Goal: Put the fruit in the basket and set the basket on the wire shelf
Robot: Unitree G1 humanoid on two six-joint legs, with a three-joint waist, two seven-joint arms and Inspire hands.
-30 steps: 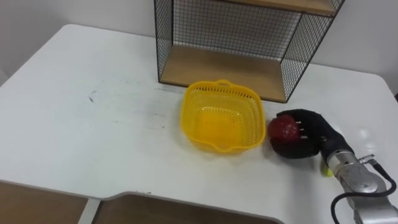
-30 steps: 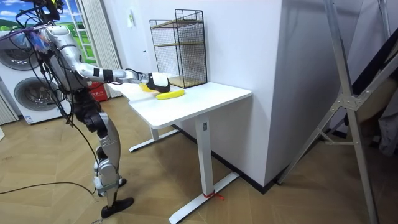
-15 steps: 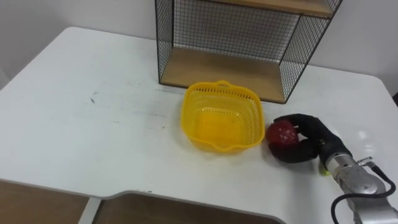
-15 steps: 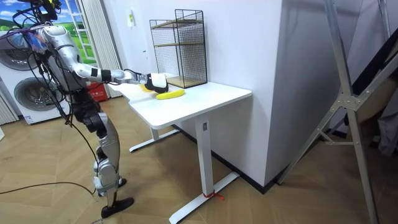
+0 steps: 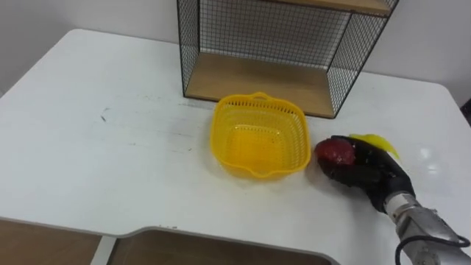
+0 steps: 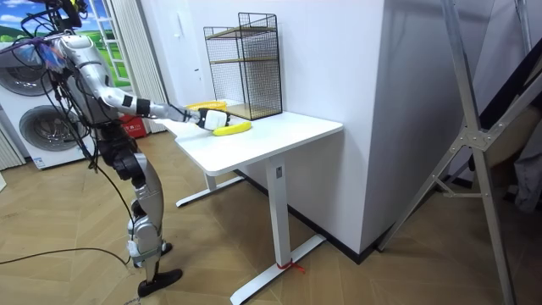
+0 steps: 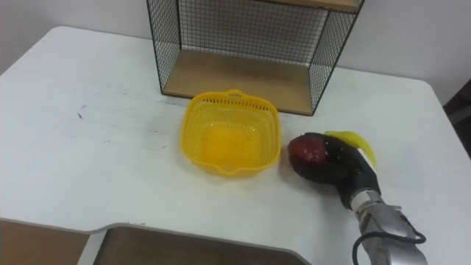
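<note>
Your right hand (image 5: 366, 171) grips the red fruit (image 5: 333, 151): lift it over the basket (image 5: 215, 140) rim, just left of your fingers.

No legible text, number or sign appears on any surface. The faint dark marks (image 5: 105, 115) on the table (image 5: 88, 177), left of the basket (image 5: 218, 136), form no characters.

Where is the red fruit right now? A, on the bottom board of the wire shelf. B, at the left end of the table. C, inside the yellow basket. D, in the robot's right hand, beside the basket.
D: the right hand has its fingers curled round the red fruit, just to the right of the yellow basket, which has nothing in it.
</note>
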